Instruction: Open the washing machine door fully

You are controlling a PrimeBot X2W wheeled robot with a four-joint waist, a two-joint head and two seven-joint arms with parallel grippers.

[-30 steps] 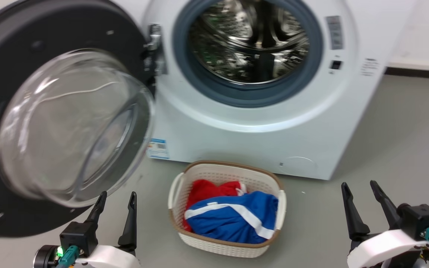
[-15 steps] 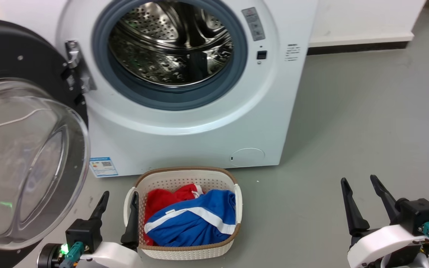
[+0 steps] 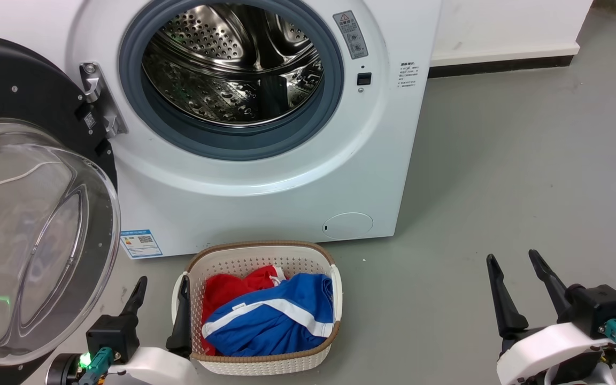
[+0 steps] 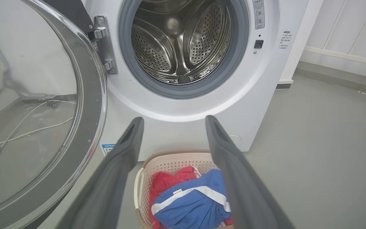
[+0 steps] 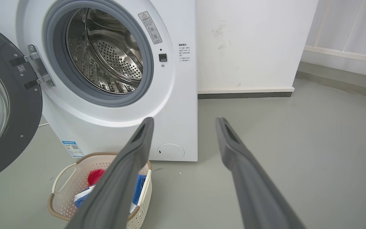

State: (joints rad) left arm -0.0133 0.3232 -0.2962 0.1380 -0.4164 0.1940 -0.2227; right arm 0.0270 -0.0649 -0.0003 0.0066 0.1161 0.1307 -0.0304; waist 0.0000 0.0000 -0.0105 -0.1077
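Door [image 3: 35, 224] swung wide open at left of frame, hinged to white machine [image 3: 265, 192], steel drum [image 3: 233, 59] exposed. Left claw [image 3: 162, 286] lower left, fingers spread, empty, beside laundry basket [image 3: 265, 248]. Right claw [image 3: 512, 262] lower right, spread, empty, above grey floor [image 3: 500, 160].

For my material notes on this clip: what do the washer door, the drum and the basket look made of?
The door has a clear bulging bowl, probably glass by its sharp reflections, in a dark frame, likely plastic. The drum looks like polished steel: mirror-bright, perforated. The basket seems moulded cream plastic, lattice-walled with a brown rim.
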